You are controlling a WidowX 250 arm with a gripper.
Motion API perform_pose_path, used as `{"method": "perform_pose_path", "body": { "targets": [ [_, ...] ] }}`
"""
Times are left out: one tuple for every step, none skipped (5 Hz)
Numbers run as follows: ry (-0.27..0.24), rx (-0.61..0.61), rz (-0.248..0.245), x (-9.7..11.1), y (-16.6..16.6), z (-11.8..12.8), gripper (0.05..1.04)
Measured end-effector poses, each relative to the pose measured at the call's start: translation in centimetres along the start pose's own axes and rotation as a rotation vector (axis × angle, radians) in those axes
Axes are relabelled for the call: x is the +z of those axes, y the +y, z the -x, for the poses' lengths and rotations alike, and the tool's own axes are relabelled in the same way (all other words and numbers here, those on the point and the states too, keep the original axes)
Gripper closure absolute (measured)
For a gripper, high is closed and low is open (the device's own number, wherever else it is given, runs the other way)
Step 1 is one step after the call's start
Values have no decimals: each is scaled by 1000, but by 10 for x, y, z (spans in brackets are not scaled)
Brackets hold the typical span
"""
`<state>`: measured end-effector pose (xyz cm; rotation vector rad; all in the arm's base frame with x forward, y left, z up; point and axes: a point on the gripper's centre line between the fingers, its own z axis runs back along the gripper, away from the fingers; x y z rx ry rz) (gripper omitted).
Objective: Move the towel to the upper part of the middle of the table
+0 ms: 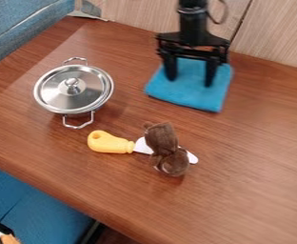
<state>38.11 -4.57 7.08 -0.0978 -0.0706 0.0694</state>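
Camera view: you have one black gripper, two-fingered, hanging from the top edge right of centre, over the blue towel; its fingers are spread well apart, one towards the towel's left side, one towards its right, and you cannot tell whether they touch the cloth. Your blue towel, one piece, roughly square, lies flat on the brown wooden table, in its upper part, right of centre, near the far edge. To its left you find one round steel pot, lid on, knob on top, a loop handle at each end. Nearer you, mid-table: one toy knife, yellow handle, white blade, with one brown plush toy lying across the blade, the tip showing beyond it.
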Motion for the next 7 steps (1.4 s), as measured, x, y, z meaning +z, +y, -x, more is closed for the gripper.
{"method": "perform_pose_path", "body": {
  "targets": [
    [11,-77,-10,-3,-22,13,84],
    [19,-95,-14,-3,-25,16,85],
    [6,-87,-14,8,-23,15,84],
    [-30,-86,-21,23,-21,10,84],
    [-74,-92,-17,45,-22,10,84],
    [-147,-126,23,79,-27,15,84],
    [-117,-226,100,81,-22,23,84]
  ]
}}
